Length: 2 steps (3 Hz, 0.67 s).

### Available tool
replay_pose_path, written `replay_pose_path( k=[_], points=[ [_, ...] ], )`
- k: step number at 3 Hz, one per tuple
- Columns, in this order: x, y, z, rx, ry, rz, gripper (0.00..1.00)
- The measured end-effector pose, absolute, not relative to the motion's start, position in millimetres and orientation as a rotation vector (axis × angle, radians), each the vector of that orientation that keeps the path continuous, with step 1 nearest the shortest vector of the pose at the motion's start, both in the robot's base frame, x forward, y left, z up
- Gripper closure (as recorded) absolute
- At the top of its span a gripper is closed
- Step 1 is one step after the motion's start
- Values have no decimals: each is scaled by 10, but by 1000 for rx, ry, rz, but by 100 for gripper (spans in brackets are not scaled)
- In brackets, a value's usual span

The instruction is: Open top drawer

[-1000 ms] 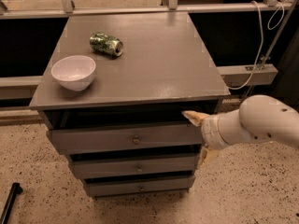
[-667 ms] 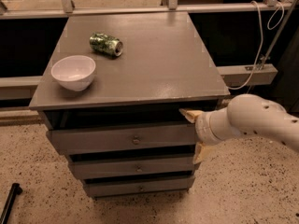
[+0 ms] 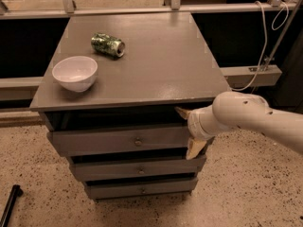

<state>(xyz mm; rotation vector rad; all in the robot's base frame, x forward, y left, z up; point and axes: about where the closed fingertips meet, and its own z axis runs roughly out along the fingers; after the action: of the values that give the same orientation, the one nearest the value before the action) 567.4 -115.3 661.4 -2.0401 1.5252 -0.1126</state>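
The top drawer (image 3: 104, 142) is the widest grey front under the cabinet top, with a small round knob (image 3: 138, 141) at its centre. It stands slightly out, with a dark gap above it. My gripper (image 3: 188, 130), on a white arm coming from the right, is at the drawer front's right end. One tan finger (image 3: 182, 111) is above the front's top edge and the other is below it, so the fingers are spread apart around that end.
A white bowl (image 3: 75, 72) and a green can (image 3: 108, 44) lying on its side are on the grey cabinet top (image 3: 161, 65). Two narrower drawer fronts (image 3: 137, 170) sit below. A white cable (image 3: 265, 56) hangs at the right. A black rod (image 3: 9, 207) lies on the floor at the left.
My gripper and arm have moved a little left, closer onto the right end of the top drawer front. The drawer, bowl and can have not visibly moved.
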Motion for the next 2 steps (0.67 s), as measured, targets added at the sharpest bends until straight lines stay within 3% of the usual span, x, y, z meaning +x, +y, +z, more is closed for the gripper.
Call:
replay_pose_path(
  k=[1, 2],
  points=[
    [5761, -1095, 6557, -2038, 1549, -103, 0],
    [5741, -1025, 6496, -2043, 1574, -69, 26]
  ],
)
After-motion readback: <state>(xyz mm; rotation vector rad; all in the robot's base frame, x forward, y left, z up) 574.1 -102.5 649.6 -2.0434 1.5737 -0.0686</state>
